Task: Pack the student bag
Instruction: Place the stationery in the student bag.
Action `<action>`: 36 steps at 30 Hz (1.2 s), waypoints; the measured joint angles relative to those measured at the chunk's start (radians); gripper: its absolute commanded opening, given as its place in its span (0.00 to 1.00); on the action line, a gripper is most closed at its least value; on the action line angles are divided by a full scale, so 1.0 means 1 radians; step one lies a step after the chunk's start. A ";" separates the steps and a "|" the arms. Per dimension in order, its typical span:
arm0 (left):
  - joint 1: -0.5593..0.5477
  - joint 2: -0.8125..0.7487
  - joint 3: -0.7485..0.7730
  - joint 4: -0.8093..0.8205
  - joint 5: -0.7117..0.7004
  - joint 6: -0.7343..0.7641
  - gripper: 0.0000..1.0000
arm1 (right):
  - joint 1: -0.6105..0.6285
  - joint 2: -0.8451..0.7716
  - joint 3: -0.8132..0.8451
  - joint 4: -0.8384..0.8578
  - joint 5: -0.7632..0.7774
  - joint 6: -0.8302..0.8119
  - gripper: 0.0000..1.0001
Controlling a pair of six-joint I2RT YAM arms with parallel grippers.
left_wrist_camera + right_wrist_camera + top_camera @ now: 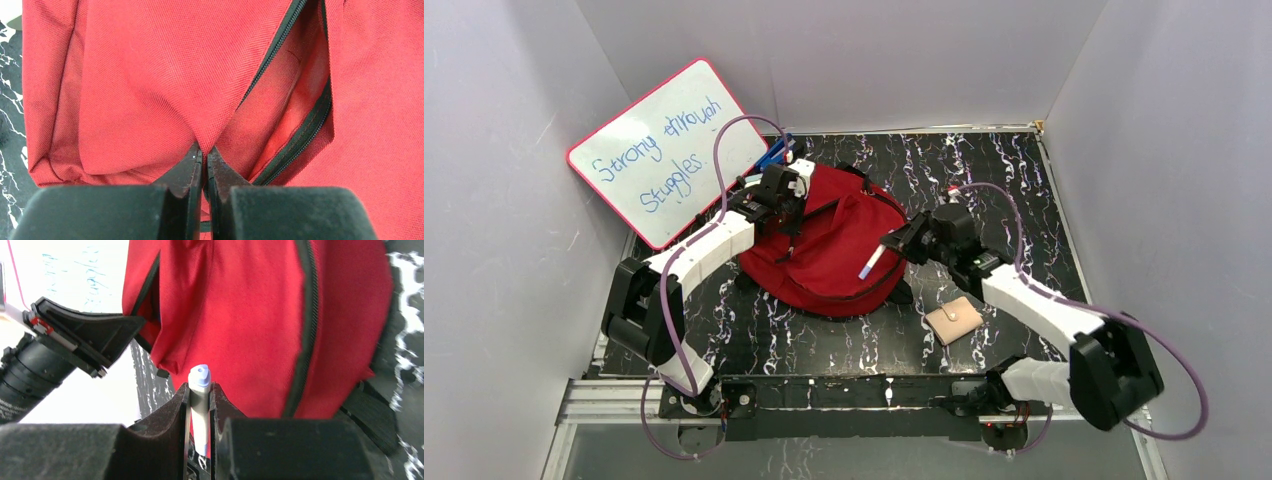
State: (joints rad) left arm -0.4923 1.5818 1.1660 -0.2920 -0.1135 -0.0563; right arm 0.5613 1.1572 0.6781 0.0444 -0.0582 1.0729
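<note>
The student bag (834, 250), a soft dark-red backpack with black zippers, lies in the middle of the table. My left gripper (205, 152) is shut on a fold of the bag's red fabric (150, 90) beside an unzipped opening (295, 115). In the top view that left gripper (789, 200) sits at the bag's upper left edge. My right gripper (200, 390) is shut on a white marker with a pale blue end (199, 405). It hovers over the bag's right side, the marker (871, 262) pointing down-left over the red fabric (240, 325).
A whiteboard (664, 150) with blue handwriting leans against the back left wall. A small beige wallet (953, 320) lies on the black marbled table (984, 180) in front of the right arm. Blue items (774, 152) lie behind the bag. Grey walls enclose three sides.
</note>
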 measured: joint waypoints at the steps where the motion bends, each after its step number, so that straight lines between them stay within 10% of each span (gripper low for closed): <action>1: 0.000 0.000 0.000 0.000 0.000 -0.001 0.00 | 0.000 0.039 0.014 0.023 -0.011 0.006 0.00; 36: 0.000 -0.035 0.014 -0.028 0.034 -0.054 0.00 | 0.212 0.677 0.388 0.468 0.356 0.038 0.00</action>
State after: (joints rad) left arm -0.4919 1.5467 1.1797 -0.3199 -0.0792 -0.1104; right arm 0.7738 1.8339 1.0657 0.5121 0.2974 1.1107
